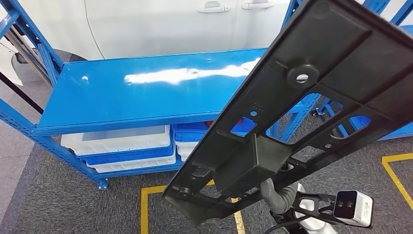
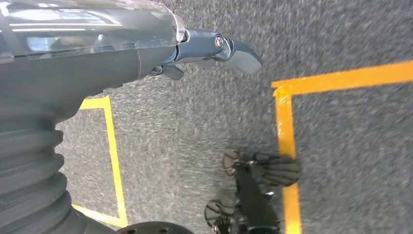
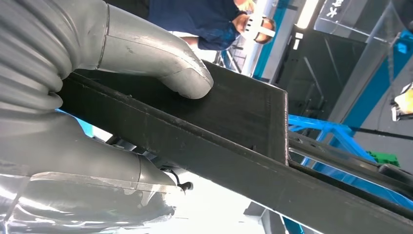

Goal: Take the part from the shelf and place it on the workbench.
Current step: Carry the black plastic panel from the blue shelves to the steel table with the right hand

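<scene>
- Gripping the part, the right hand has its thick grey thumb pressed on one face of the black bar and the rest of the hand beneath it.
- From the head view, the part is a long black plastic panel with cut-outs, ribs and a round boss, held up in the air and tilted, running from about 7 o'clock up to 1 o'clock across the picture.
- It is clear of the shelf and hides the shelf's right end; through its cut-outs blue metal shows.
- The shelf's glossy blue top board lies at 10 o'clock, framed by blue uprights.
- Below that board, stacked white and blue bins sit on the lower level.
- Behind the shelf, at 12 o'clock, stands a white car body with door handles.
- Grey carpet floor with yellow tape lines lies in front of the shelf; more tape is at 4 o'clock.
- At 5 o'clock, under the part, sits the right wrist's white camera.
- The left hand hangs over the floor, holding nothing, its fingers loosely extended.
- In the right wrist view, a person in a dark blue top stands beyond the part.
</scene>
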Action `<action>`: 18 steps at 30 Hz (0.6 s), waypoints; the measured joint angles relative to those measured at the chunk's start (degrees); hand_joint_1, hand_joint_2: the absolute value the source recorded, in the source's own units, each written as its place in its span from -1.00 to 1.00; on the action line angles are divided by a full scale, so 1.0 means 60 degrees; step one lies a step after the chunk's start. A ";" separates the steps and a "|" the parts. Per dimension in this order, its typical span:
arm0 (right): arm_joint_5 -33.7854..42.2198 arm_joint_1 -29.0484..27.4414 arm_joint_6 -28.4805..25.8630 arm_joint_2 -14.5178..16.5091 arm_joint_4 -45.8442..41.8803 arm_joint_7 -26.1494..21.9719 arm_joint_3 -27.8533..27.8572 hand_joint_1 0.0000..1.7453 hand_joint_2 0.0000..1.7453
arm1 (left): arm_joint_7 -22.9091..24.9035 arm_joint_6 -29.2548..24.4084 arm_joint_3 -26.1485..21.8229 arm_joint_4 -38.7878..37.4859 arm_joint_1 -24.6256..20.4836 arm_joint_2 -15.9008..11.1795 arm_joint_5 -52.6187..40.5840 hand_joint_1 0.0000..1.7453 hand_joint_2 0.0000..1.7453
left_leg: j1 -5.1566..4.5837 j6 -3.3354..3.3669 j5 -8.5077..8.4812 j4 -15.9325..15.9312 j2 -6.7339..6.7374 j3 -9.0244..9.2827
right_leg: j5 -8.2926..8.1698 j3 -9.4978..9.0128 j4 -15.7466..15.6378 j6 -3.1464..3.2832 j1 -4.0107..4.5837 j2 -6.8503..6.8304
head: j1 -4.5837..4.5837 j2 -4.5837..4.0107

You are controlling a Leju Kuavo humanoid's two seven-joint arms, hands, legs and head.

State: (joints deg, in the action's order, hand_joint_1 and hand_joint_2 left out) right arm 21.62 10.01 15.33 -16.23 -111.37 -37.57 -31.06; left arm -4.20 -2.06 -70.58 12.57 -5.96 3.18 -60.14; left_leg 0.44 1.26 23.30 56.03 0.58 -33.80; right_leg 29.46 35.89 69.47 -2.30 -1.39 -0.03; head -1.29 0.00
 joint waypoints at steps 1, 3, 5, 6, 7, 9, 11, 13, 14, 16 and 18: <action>0.0000 0.0051 -0.0009 -0.0010 0.0012 0.0000 -0.0025 1.00 1.00 | -0.0018 0.0009 0.0000 0.0000 0.0001 0.0015 -0.0008 -1.00 1.00 | 0.0009 -0.0049 -0.0048 0.0083 -0.0003 -0.0137 | -0.0097 -0.0495 -0.0680 -0.0013 -0.0019 0.0002 | 0.0000 0.0000; -0.0002 0.0124 -0.0014 -0.0027 0.0020 0.0000 -0.0064 1.00 1.00 | -0.0045 0.0014 -0.0001 0.0000 0.0000 0.0036 -0.0014 -1.00 1.00 | 0.0010 -0.0166 -0.0142 0.0221 -0.0010 -0.0316 | -0.0033 -0.1179 -0.1755 0.0077 0.0013 0.0034 | -0.0002 0.0000; -0.0021 0.0158 -0.0005 -0.0032 0.0023 0.0000 -0.0086 1.00 1.00 | -0.0069 0.0024 -0.0002 0.0000 0.0004 0.0041 -0.0023 -1.00 1.00 | 0.0007 -0.0296 -0.0274 0.0248 -0.0016 -0.0391 | 0.0020 -0.1241 -0.1996 0.0249 0.0085 0.0060 | -0.0004 0.0000; -0.0037 0.0166 0.0012 -0.0034 0.0024 0.0000 -0.0093 1.00 1.00 | -0.0079 0.0029 -0.0003 0.0000 0.0012 0.0042 -0.0027 -1.00 1.00 | 0.0023 -0.0356 -0.0311 0.0253 -0.0021 -0.0424 | -0.0044 -0.1180 -0.2006 0.0336 0.0076 0.0046 | -0.0003 0.0000; -0.0050 0.0178 0.0043 -0.0035 0.0024 0.0000 -0.0097 1.00 1.00 | -0.0088 0.0036 -0.0003 -0.0001 0.0025 0.0046 -0.0031 -1.00 1.00 | 0.0042 -0.0409 -0.0215 0.0331 -0.0027 -0.0488 | -0.0121 -0.1114 -0.2019 0.0432 0.0073 0.0030 | -0.0005 0.0000; -0.0057 0.0215 0.0131 -0.0038 0.0024 0.0000 -0.0105 1.00 1.00 | -0.0103 0.0039 -0.0005 -0.0002 0.0047 0.0063 -0.0018 -1.00 1.00 | 0.0078 -0.0490 0.0475 0.0996 -0.0036 -0.0743 | -0.0316 -0.0934 -0.2058 0.0590 0.0053 -0.0007 | -0.0005 0.0000; -0.0045 0.0257 0.0196 -0.0036 0.0027 0.0000 -0.0111 1.00 1.00 | -0.0114 0.0035 -0.0012 -0.0002 0.0049 0.0077 0.0004 -1.00 1.00 | 0.0083 -0.0551 0.1368 0.2233 -0.0037 -0.1082 | -0.0500 -0.0707 -0.2048 0.0647 0.0090 -0.0020 | -0.0006 0.0000; -0.0033 0.0286 0.0212 -0.0035 0.0035 0.0000 -0.0118 1.00 1.00 | -0.0118 0.0027 -0.0023 -0.0001 0.0049 0.0078 0.0019 -1.00 1.00 | 0.0083 -0.0562 0.1561 0.2996 -0.0037 -0.1107 | -0.0678 -0.0463 -0.2029 0.0646 0.0129 -0.0027 | -0.0005 0.0000; -0.0029 0.0300 0.0213 -0.0035 0.0038 0.0000 -0.0122 1.00 1.00 | -0.0119 0.0024 -0.0026 -0.0001 0.0050 0.0078 0.0025 -1.00 1.00 | 0.0082 -0.0543 0.1385 0.2903 -0.0038 -0.0894 | -0.0760 -0.0349 -0.2019 0.0636 0.0143 -0.0028 | -0.0006 0.0000; -0.0026 0.0327 0.0213 -0.0035 0.0038 0.0000 -0.0133 1.00 1.00 | -0.0122 0.0023 -0.0027 0.0000 0.0042 0.0077 0.0027 -1.00 1.00 | 0.0070 -0.0450 0.0963 0.1771 -0.0044 -0.0012 | -0.0903 -0.0171 -0.2001 0.0598 0.0166 -0.0025 | -0.0006 0.0000; -0.0026 0.0357 0.0213 -0.0034 0.0038 0.0000 -0.0143 1.00 1.00 | -0.0130 0.0021 -0.0027 0.0000 0.0024 0.0076 0.0027 -1.00 1.00 | 0.0021 -0.0337 0.0891 0.0449 -0.0055 0.0856 | -0.1043 -0.0067 -0.1996 0.0512 0.0189 -0.0028 | -0.0005 0.0000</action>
State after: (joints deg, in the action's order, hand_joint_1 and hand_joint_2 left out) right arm 21.46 12.15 16.61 -16.43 -111.14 -37.57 -31.92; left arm -4.98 -1.93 -70.74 12.57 -5.82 3.64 -59.98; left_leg 0.57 -0.76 28.64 58.72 0.25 -28.66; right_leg 23.21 35.48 57.49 0.77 -0.25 -0.20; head -1.32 0.00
